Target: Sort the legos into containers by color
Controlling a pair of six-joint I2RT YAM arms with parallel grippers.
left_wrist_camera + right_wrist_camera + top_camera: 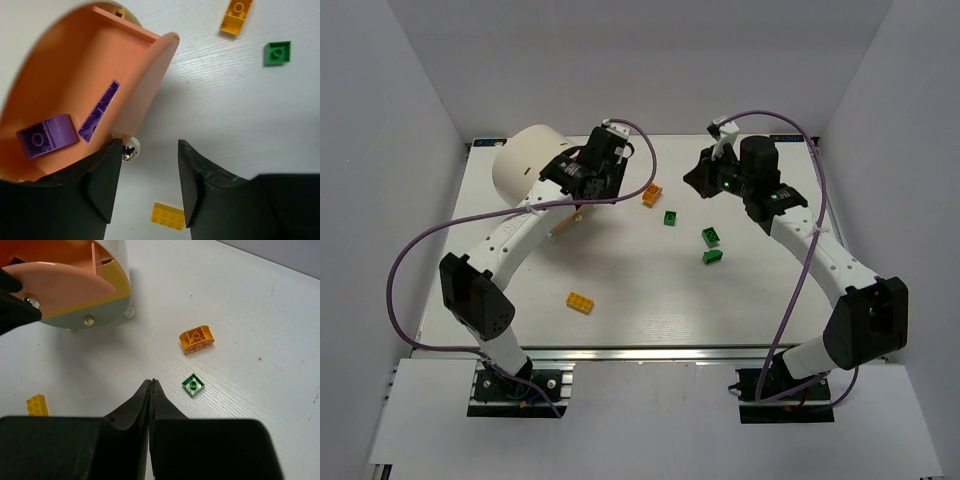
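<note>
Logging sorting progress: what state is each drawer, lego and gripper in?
Orange drawer: pulled open.
Purple legos: lying inside the orange drawer.
Green legos: loose on the table.
Orange-yellow legos: loose on the table.
Left gripper: open, empty.
Right gripper: shut, empty.

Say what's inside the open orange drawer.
Two purple legos on the drawer floor, side by side. The left gripper's finger hides the near corner.

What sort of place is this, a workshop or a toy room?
Most likely a robot test booth in a lab: plain white walls box in a table, two arms are bolted to its edge, and toy bricks and a drum lie on it.
</note>
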